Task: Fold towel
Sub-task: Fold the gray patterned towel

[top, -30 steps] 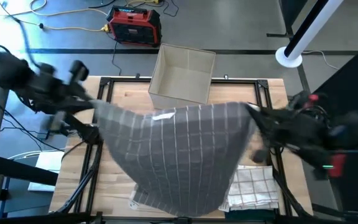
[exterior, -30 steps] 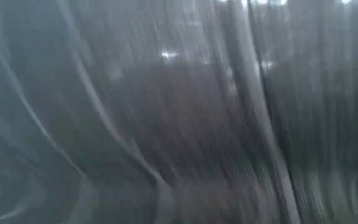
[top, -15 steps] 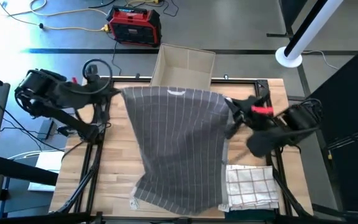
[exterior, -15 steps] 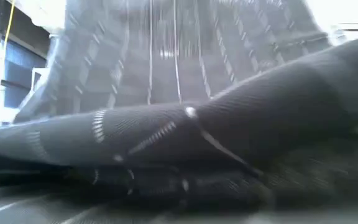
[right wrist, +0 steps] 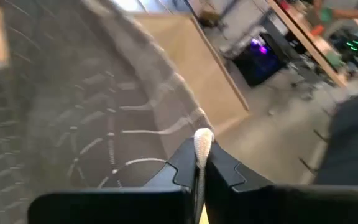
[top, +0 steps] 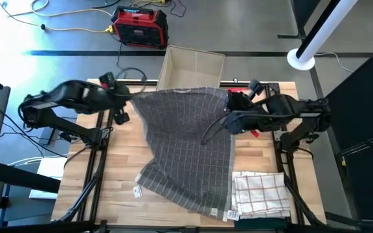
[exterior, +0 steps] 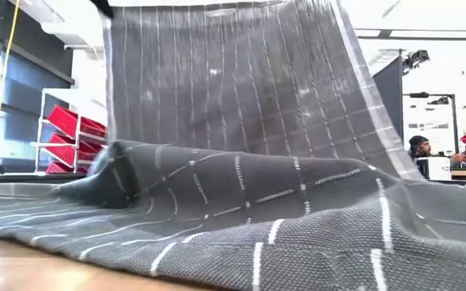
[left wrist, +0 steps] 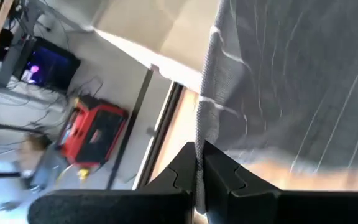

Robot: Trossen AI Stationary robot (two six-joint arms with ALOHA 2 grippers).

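Both claws pinch the grey striped towel's far corners, left claw (top: 127,97) and right claw (top: 233,101), lifted near the desk's (top: 122,168) far edge; the towel (top: 186,149) apparently drapes toward the near edge.

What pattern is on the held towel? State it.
Dark grey woven towel with thin white grid lines; the low view shows it best.
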